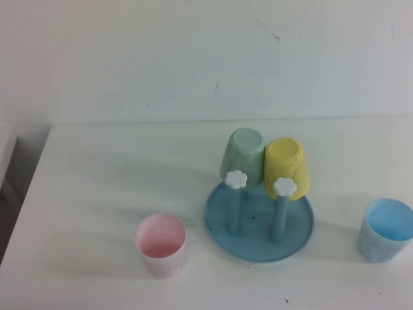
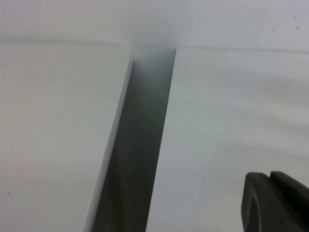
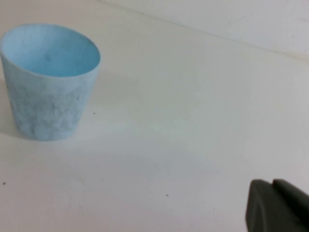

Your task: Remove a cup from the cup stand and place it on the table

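The pale pink cup (image 1: 161,245) stands upright on the white table (image 1: 90,187), just left of the blue cup stand (image 1: 258,248). Two bare pegs with white flower knobs (image 1: 237,179) stand at the stand's front. Neither gripper shows in the high view. My left gripper (image 2: 270,180) is shut and empty above the table near its left edge. My right gripper (image 3: 273,186) is shut and empty above the table, apart from the light blue tumbler (image 3: 48,82).
A mint-green tumbler (image 1: 244,155) and a yellow tumbler (image 1: 286,165) hang upside down on the stand's rear pegs. The light blue tumbler (image 1: 385,230) stands upright at the right. A dark gap (image 2: 135,145) separates the table's left edge from a neighbouring white surface.
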Robot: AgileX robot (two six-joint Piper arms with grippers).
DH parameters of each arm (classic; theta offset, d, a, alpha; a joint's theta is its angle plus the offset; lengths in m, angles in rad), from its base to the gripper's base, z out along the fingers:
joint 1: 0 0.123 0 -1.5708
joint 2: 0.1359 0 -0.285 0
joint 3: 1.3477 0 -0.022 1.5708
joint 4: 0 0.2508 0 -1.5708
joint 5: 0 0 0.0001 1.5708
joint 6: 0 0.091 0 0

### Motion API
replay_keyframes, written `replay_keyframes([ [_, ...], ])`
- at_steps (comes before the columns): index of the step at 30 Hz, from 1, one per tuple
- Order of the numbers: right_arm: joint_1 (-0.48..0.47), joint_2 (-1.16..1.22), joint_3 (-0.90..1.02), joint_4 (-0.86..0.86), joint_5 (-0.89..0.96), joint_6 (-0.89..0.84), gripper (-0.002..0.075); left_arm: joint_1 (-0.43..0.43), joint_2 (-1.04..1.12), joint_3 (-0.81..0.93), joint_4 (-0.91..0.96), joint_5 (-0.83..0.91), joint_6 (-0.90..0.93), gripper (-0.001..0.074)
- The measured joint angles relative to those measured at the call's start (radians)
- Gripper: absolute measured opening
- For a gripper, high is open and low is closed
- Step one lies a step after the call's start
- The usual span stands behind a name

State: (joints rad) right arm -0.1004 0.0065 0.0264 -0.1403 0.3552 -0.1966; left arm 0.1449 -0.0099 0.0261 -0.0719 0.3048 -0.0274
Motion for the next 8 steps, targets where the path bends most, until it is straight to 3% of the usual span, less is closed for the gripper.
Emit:
replay_keyframes([
  [8,0.000,0.000,0.000,0.000,0.000,-0.001,-0.0002,0.000,0.000,0.000,-0.091,0.005,0.002,-0.0002],
])
